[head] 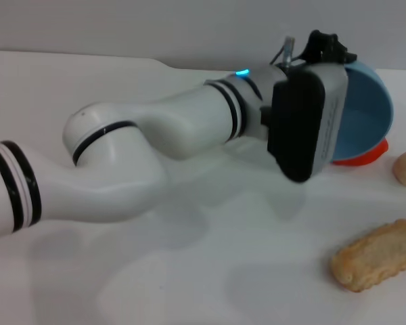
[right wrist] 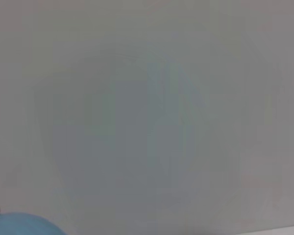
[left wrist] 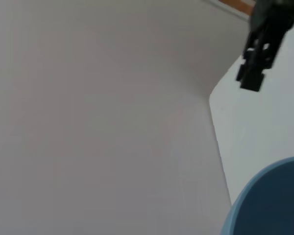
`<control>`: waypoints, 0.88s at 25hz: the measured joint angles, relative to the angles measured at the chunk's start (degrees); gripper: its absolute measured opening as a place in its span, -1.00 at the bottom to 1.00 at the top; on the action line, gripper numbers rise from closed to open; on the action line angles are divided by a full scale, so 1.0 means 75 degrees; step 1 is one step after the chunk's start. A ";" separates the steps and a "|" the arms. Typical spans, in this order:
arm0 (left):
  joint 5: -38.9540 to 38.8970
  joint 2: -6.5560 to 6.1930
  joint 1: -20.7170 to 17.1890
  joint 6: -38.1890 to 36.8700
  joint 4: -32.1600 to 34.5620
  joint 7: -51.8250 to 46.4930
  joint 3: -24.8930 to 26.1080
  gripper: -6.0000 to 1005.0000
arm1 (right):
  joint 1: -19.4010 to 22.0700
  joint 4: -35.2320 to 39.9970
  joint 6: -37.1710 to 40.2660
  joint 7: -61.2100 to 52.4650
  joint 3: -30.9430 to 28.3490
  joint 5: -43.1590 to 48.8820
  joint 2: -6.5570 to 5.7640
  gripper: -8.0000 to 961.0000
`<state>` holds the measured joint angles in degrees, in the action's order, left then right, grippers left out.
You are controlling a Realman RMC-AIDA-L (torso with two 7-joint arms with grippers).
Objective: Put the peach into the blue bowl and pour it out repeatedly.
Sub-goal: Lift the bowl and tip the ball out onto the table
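You are watching the left hand [head: 323,49] tipping the round light-blue plastic bowl [head: 365,115] onto its side above the white tabletop [head: 210,271], seemingly mid-pour, though its grip is hidden and the peach is not showing anywhere.

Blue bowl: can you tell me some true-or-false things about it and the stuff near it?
1. The light-blue round plastic bowl stands upright. False: it is tilted over.
2. A red-orange thing peeks out under the bowl. True.
3. The tan oblong biscuit-like piece lies in the bowl. False: it lies on the white table.
4. The left gripper is at the bowl. True.
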<state>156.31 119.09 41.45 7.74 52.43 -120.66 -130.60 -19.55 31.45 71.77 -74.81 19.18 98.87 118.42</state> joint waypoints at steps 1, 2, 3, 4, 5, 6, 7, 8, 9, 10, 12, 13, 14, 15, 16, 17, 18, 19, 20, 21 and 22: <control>0.0003 0.0000 -0.0042 0.0093 -0.0012 0.0236 -0.0079 -0.99 | -0.0003 -0.0004 -0.0033 0.0001 0.0013 -0.0002 0.0000 -0.09; 0.0003 0.0000 -0.0042 0.0093 -0.0012 0.0236 -0.0079 -0.99 | -0.0006 -0.0007 -0.0065 0.0002 0.0026 -0.0001 0.0001 -0.09; 0.0001 0.0000 -0.0097 0.0203 -0.0018 0.0483 -0.0155 -0.99 | -0.0009 -0.0009 -0.0086 0.0002 0.0035 -0.0001 0.0000 -0.09; -0.0011 0.0000 -0.0222 0.0381 -0.0014 0.1025 -0.0292 -0.99 | -0.0011 -0.0012 -0.0100 0.0002 0.0042 -0.0002 0.0001 -0.09; -0.0012 0.0000 -0.0244 0.0422 -0.0012 0.1157 -0.0317 -0.99 | -0.0011 -0.0015 -0.0104 0.0002 0.0043 -0.0002 0.0000 -0.09; -0.0011 0.0000 -0.0284 0.0486 -0.0010 0.1359 -0.0368 -0.99 | -0.0011 -0.0018 -0.0105 0.0002 0.0043 -0.0001 0.0000 -0.09; -0.0009 0.0000 -0.0341 0.0598 -0.0012 0.1648 -0.0422 -0.99 | -0.0011 -0.0020 -0.0105 0.0002 0.0044 -0.0002 0.0001 -0.09; -0.0010 0.0000 -0.0406 0.0721 -0.0019 0.2010 -0.0471 -0.99 | -0.0011 -0.0021 -0.0108 0.0002 0.0044 -0.0001 0.0001 -0.09; -0.0012 0.0000 -0.0457 0.0793 -0.0020 0.2263 -0.0502 -0.99 | -0.0011 -0.0024 -0.0111 0.0002 0.0044 -0.0001 0.0001 -0.09; -0.0017 -0.0001 -0.0517 0.0876 -0.0014 0.2568 -0.0521 -0.99 | -0.0014 -0.0027 -0.0114 0.0001 0.0045 -0.0002 0.0002 -0.09; -0.0017 -0.0001 -0.0591 0.0964 0.0025 0.2898 -0.0528 -0.99 | -0.0019 -0.0044 -0.0129 0.0000 0.0045 -0.0002 0.0003 -0.09; -0.0012 0.0000 -0.0599 0.0993 0.0035 0.2946 -0.0531 -0.99 | -0.0019 -0.0053 -0.0140 0.0000 0.0045 -0.0002 0.0005 -0.09; -0.0004 0.0000 -0.0602 0.1047 0.0034 0.2991 -0.0543 -0.99 | -0.0020 -0.0062 -0.0147 0.0000 0.0045 -0.0001 0.0005 -0.09; -0.0007 0.0000 -0.0609 0.1114 0.0025 0.3038 -0.0563 -0.99 | -0.0019 -0.0070 -0.0152 0.0000 0.0045 0.0001 0.0006 -0.09; -0.0013 0.0000 -0.0613 0.1137 0.0021 0.3051 -0.0573 -0.99 | -0.0019 -0.0071 -0.0152 0.0000 0.0045 0.0002 0.0007 -0.09; -0.0024 0.0000 -0.0626 0.1175 0.0014 0.3065 -0.0601 -0.99 | -0.0019 -0.0082 -0.0152 -0.0001 0.0044 0.0002 0.0007 -0.09; -0.0029 0.0000 -0.0639 0.1195 0.0011 0.3069 -0.0624 -0.99 | -0.0016 -0.0101 -0.0152 -0.0001 0.0041 0.0002 0.0007 -0.09; -0.0030 0.0000 -0.0653 0.1211 0.0005 0.3069 -0.0641 -0.99 | -0.0014 -0.0124 -0.0152 -0.0001 0.0032 0.0002 0.0007 -0.09; -0.0029 0.0000 -0.0665 0.1228 -0.0005 0.3070 -0.0658 -0.99 | -0.0012 -0.0140 -0.0153 -0.0002 0.0025 0.0001 0.0007 -0.09; -0.0030 0.0000 -0.0671 0.1241 -0.0022 0.3071 -0.0665 -0.99 | -0.0011 -0.0149 -0.0164 -0.0001 0.0027 0.0008 0.0007 -0.09; -0.0030 0.0000 -0.0673 0.1250 -0.0033 0.3071 -0.0665 -0.99 | -0.0011 -0.0151 -0.0176 -0.0001 0.0037 0.0019 0.0007 -0.09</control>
<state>156.09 119.09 36.40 17.12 52.18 -97.63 -135.59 -19.64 30.32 70.45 -74.82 19.46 99.01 118.48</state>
